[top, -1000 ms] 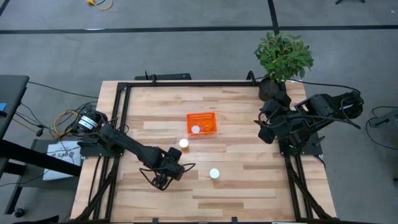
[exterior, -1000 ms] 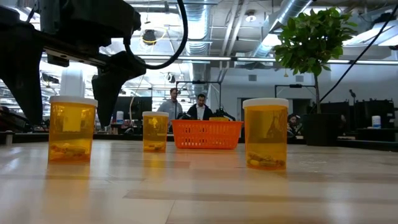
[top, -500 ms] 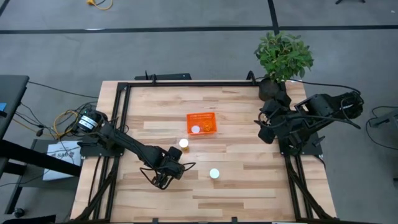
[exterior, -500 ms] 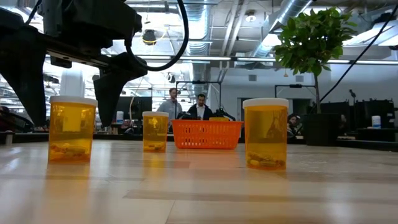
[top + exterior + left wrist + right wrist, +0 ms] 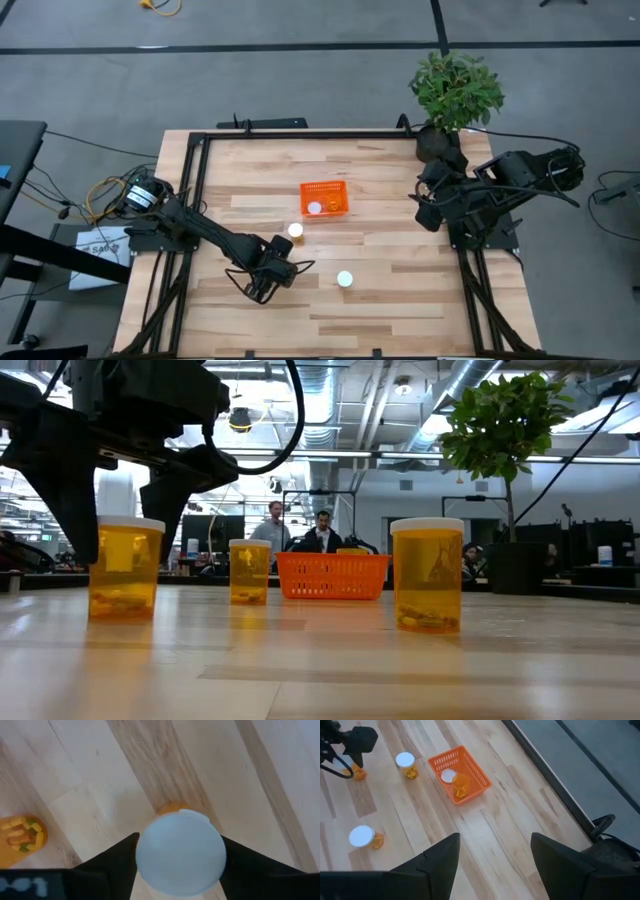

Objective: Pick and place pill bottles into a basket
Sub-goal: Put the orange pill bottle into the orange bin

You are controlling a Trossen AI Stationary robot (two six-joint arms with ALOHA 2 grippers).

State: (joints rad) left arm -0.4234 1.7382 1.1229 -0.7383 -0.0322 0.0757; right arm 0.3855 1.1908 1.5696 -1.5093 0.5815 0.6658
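A pill bottle (image 5: 125, 575) with an amber body and a white cap (image 5: 180, 852) stands upright on the table near its front left. My left gripper (image 5: 262, 287) has come down over it and is shut on it. Two more pill bottles stand free on their bases, one (image 5: 296, 231) just near-left of the basket and one (image 5: 344, 280) nearer the front edge. The orange mesh basket (image 5: 338, 187) sits mid-table with one bottle (image 5: 315, 207) inside. My right gripper (image 5: 492, 865) hangs open and high over the table's right side, holding nothing. My left gripper pinches the bottle at its cap and upper body, one finger (image 5: 117, 857) on each of two opposite sides. The fingers (image 5: 165, 500) come from above, pointing steeply down. The bottle stays upright with its base (image 5: 123, 610) on the table.
A potted green plant (image 5: 455, 90) stands at the table's far right corner, beside the right arm's base. A black frame (image 5: 300, 135) runs along the table's edges. People stand in the room beyond the far edge (image 5: 300, 532). Bare wood lies at the front right.
My left gripper has shut: its fingers stood wide on either side of the bottle and now close against it. The bottle has slid a little toward the table's right and remains upright on the table.
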